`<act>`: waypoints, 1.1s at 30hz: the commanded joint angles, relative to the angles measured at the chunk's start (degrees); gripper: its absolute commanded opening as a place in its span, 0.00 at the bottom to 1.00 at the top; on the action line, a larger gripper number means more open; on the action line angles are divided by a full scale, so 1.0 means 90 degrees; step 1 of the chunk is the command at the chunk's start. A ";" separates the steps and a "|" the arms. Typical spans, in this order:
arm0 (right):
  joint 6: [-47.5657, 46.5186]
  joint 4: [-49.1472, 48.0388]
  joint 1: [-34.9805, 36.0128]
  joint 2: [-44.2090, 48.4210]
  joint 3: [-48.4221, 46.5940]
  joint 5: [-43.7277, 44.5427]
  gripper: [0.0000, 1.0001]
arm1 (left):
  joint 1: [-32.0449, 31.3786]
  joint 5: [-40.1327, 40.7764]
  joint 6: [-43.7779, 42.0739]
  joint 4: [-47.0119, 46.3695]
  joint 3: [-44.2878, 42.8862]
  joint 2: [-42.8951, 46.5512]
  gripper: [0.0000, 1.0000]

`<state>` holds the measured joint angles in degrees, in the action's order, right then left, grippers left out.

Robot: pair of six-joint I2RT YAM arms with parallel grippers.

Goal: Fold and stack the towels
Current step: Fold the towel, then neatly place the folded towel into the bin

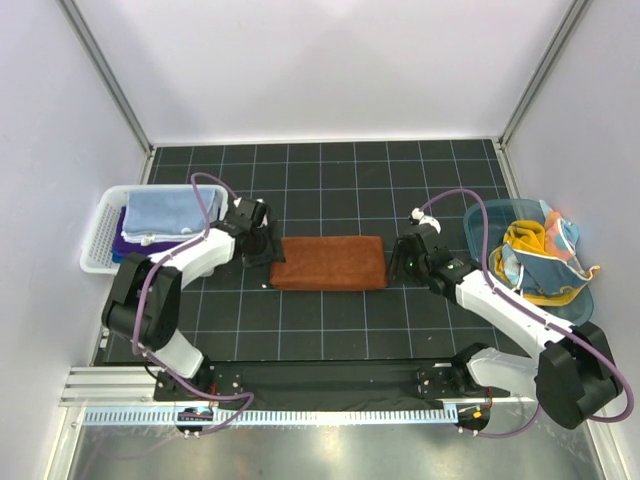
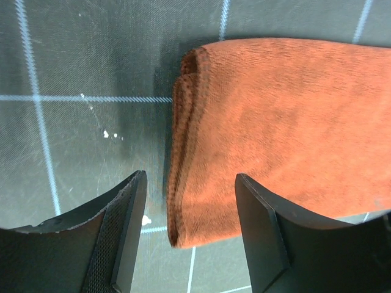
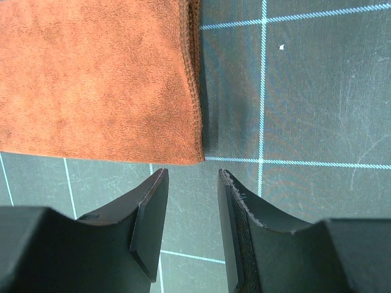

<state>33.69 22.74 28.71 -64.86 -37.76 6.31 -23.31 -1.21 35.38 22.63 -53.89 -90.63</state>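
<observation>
The rust-brown terry towel (image 1: 328, 262) lies flat in the middle of the dark gridded surface (image 1: 330, 330) as a long, neat rectangle, and its left end shows doubled layers, so at least one fold looks done; judging by its length, it probably wants another fold across before it can join the stack. To the left, the white slatted plastic basket (image 1: 98, 245) already holds a folded light blue towel (image 1: 160, 212) on top of a darker purple one (image 1: 122, 243), while on the right the teal round tub (image 1: 480, 225) holds a crumpled heap of towels (image 1: 540, 260), yellow-orange and pale blue among them, none folded, so the task looks partway through, with this towel to finish and the heap to work through. The left pincer (image 1: 258, 243) stands just off the towel's left end, jaws apart and holding nothing; in its wrist view the towel's near corner shows in the gap between the two fingers, below them and not pinched. The right pincer (image 1: 405, 255) stands just off the right end, jaws likewise parted and empty, with only bare surface between them and the towel's near corner just beyond its left finger
</observation>
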 commanded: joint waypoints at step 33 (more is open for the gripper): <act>-0.0374 0.0246 0.0003 0.0459 -0.0531 -0.0144 0.45 | -0.0876 0.1654 0.0260 0.0657 -0.0611 -0.0916 0.00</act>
<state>31.55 25.12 28.71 -62.13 -39.31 5.19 -29.63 3.88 40.71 18.02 -54.92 -97.03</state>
